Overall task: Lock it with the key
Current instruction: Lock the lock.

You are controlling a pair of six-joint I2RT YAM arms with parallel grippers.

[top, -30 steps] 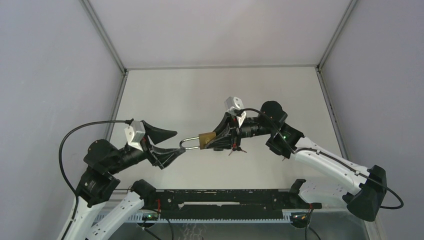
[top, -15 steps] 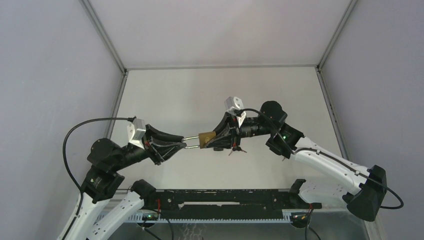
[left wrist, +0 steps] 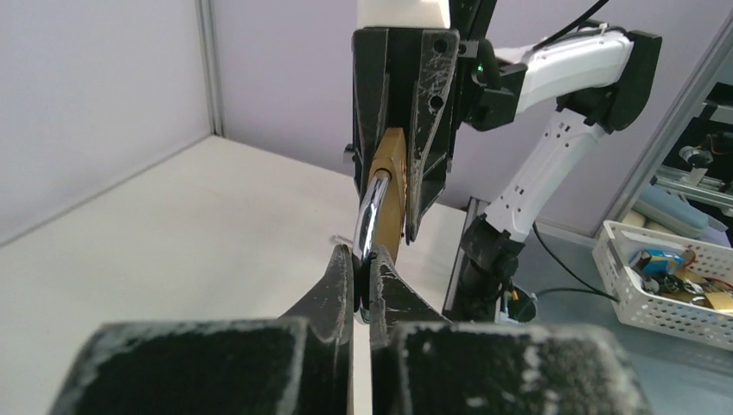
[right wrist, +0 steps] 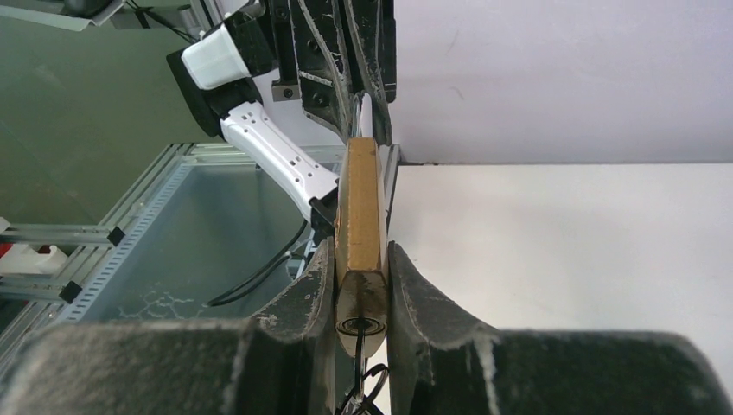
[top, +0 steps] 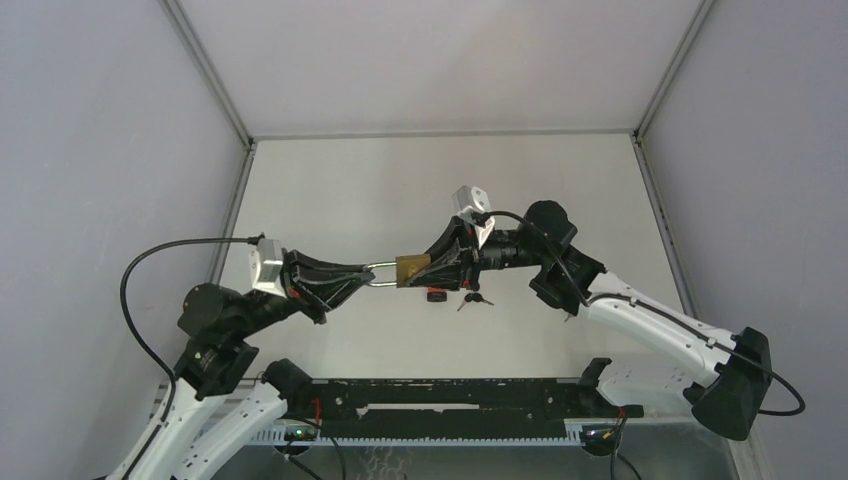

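A brass padlock (top: pixel 412 268) hangs above the table between both arms. My right gripper (top: pixel 428 270) is shut on its body, one finger on each flat side (right wrist: pixel 361 207). A key (right wrist: pixel 358 339) sits in the keyhole at the padlock's bottom end, and its ring with spare keys (top: pixel 474 298) dangles below. My left gripper (top: pixel 367 273) is shut on the chrome shackle (left wrist: pixel 372 207), whose curved end is pinched between the fingertips (left wrist: pixel 339 275). Part of the shackle is hidden between the pads.
The white table (top: pixel 400 190) has walls on three sides. A black rail (top: pixel 450 400) runs along the near edge between the arm bases. Off the table, a white basket (left wrist: pixel 666 277) of small parts stands beyond the right arm.
My left gripper went from wide open to shut, closing onto the shackle. The padlock and right gripper shifted slightly up and away.
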